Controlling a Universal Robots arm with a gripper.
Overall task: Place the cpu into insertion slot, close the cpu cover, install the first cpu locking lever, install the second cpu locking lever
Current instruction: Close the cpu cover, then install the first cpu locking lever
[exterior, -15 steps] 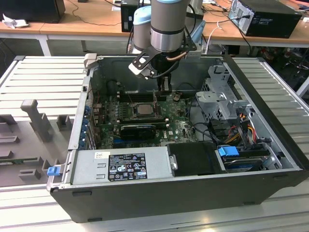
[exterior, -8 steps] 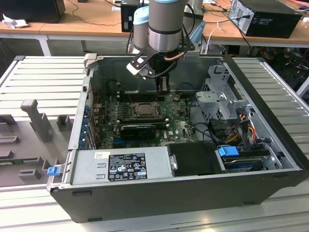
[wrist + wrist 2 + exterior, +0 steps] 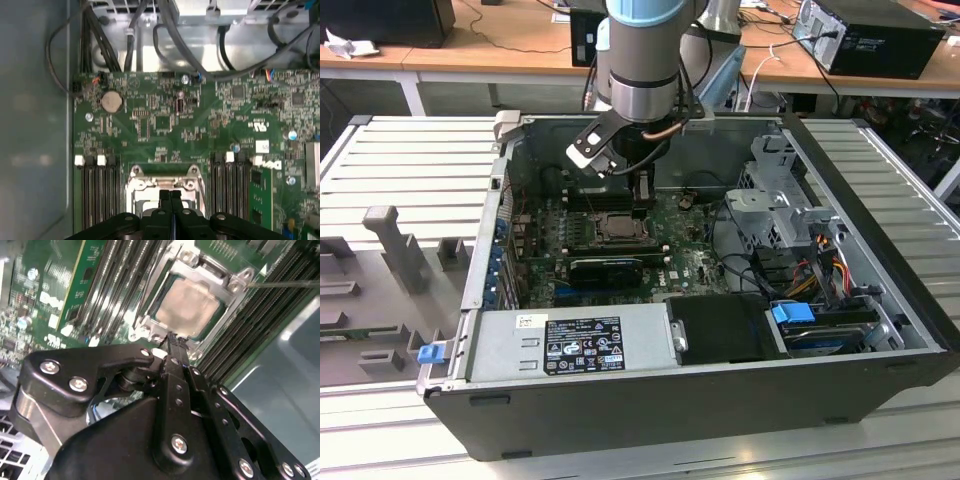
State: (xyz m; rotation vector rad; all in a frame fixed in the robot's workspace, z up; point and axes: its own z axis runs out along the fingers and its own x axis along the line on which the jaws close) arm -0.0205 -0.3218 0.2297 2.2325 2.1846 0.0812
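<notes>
Cpu is a flat tan-silver square lying in the insertion slot, with the shiny cpu cover flat around its edges on the green board. Long black memory slots run along both sides, and a thin metal rod sticks out past one corner. The arm reaches straight down into the open computer case, and the tool, its fingers pressed together, points at the cover's edge.

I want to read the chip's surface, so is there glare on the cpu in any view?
Second wrist view: soft glare washes the cpu face pale. Exterior view: it looks dull, no hotspot. First wrist view: the hand covers most of it.
</notes>
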